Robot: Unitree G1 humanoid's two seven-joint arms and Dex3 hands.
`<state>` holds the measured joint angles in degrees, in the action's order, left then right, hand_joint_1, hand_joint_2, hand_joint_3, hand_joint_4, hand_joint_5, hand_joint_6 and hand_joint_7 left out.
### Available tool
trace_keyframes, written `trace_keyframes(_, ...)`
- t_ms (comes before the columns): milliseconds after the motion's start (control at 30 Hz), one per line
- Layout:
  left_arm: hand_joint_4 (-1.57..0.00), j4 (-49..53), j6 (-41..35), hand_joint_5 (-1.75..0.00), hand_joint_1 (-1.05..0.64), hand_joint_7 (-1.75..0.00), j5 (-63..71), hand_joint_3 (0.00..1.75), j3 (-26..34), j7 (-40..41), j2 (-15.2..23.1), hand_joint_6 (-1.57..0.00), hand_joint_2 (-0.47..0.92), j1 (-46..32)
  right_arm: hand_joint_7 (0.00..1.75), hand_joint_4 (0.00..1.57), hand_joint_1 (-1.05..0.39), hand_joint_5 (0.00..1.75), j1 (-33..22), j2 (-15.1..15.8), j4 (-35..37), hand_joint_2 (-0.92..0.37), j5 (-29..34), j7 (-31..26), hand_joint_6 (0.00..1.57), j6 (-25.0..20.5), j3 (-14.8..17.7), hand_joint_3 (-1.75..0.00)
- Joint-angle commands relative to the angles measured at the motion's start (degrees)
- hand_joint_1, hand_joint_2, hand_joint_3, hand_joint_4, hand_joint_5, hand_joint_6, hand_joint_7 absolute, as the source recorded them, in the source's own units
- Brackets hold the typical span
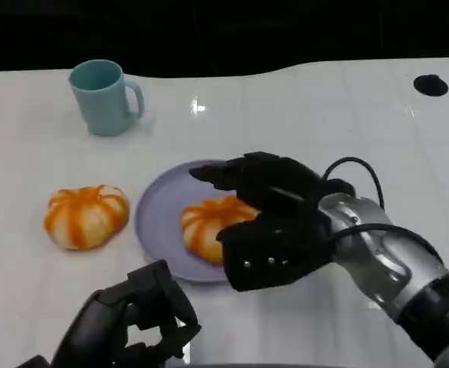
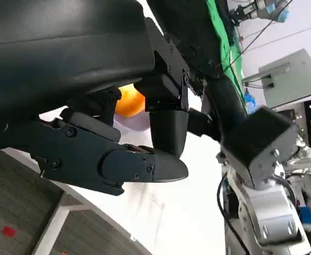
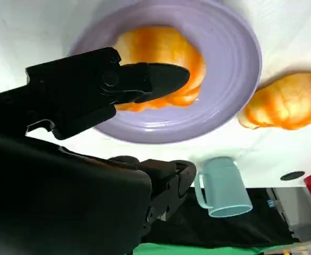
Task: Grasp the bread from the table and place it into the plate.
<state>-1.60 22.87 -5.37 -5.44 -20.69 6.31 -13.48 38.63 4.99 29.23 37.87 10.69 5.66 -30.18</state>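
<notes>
While the right hand (image 1: 274, 230) hovers over the 3 o'clock side of the purple plate (image 1: 157, 218), its fingers (image 3: 155, 79) are spread apart and hold nothing. One orange-striped bread (image 1: 209, 224) lies in the plate beneath them. A second bread (image 1: 86, 215) sits on the white tabletop (image 1: 301, 115) just beside the plate at 9 o'clock. The left hand (image 1: 136, 322) hovers at 6 o'clock, fingers curled, empty. A teal mug (image 1: 102, 97) stands at 11 o'clock.

head: high, looks down on bench (image 1: 301, 100), plate (image 1: 157, 211) near centre | left wrist: close behind own fingers (image 2: 145, 167), tilted, plate at 11 o'clock | right wrist: inverted, close over plate (image 3: 235, 69) | shared: plate, bench
</notes>
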Motion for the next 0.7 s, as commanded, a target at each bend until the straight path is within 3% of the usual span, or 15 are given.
trace_keyframes(33, -0.67, -0.87, -0.33, -1.75, -0.55, -1.55, 0.41, 0.35, -0.09, 0.71, 0.27, -0.59, 0.92, -0.09, 0.01, 0.02, -0.74, 0.23, -4.2, 3.75, -8.61, -0.92, -3.12, 2.87, 0.16, -0.82, 3.12, -0.3)
trace_keyframes(233, -0.67, -0.64, -0.32, -1.75, -0.53, -1.56, 0.02, 0.35, -0.05, 0.48, 0.16, -0.59, 0.92, 0.09, 0.04, 0.07, -0.71, 0.3, -12.31, 7.79, -19.11, -0.92, -6.67, 1.9, 0.22, 2.0, 7.13, -0.27)
trace_keyframes(433, -0.67, -0.82, -0.83, -1.75, -0.55, -1.56, 0.25, 0.34, 0.18, 0.63, 0.29, -0.58, 0.92, 0.18, 0.05, 0.09, -0.65, 0.49, -20.99, 10.98, -27.16, -0.92, -9.41, 0.15, 0.28, 5.26, 11.65, -0.2)
trace_keyframes(533, -0.67, -0.81, -0.89, -1.75, -0.54, -1.57, 0.05, 0.34, 0.22, 0.54, 0.21, -0.58, 0.92, 0.31, 0.09, 0.16, -0.61, 0.57, -25.68, 12.31, -29.35, -0.92, -10.59, -2.29, 0.37, 8.45, 14.26, -0.16)
trace_keyframes(700, -0.67, -0.63, -1.05, -1.75, -0.51, -1.58, -0.09, 0.34, 0.39, 0.39, 0.33, -0.58, 0.92, 0.51, 0.22, 0.48, -0.36, 0.84, -31.26, 12.99, -28.86, -0.9, -13.35, -6.93, 0.63, 15.8, 18.14, -0.05)
